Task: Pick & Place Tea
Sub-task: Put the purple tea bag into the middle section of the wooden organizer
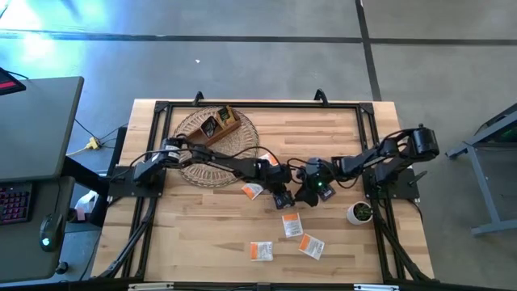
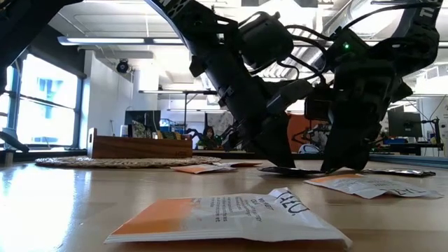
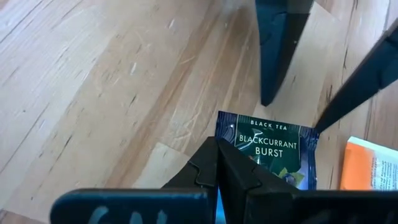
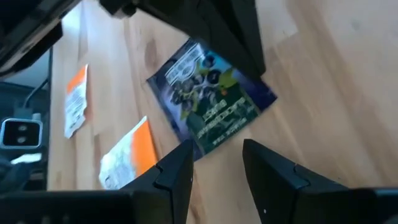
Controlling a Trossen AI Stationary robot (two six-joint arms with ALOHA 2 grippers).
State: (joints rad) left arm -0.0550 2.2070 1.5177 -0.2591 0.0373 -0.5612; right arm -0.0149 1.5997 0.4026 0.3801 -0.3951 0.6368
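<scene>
High view | wooden box [image 1: 220, 124] on wicker tray [image 1: 242, 133] | holds dark sachets [image 1: 210, 127]

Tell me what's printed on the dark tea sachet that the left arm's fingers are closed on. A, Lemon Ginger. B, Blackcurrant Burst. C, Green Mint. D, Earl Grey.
B: in the left wrist view the dark sachet, pinched at its edge by the left gripper, reads "Black Tea, Blackcurrant Burst" in pale print.

Black jointed arms [image 1: 234, 164], wedge-shaped claws
</scene>
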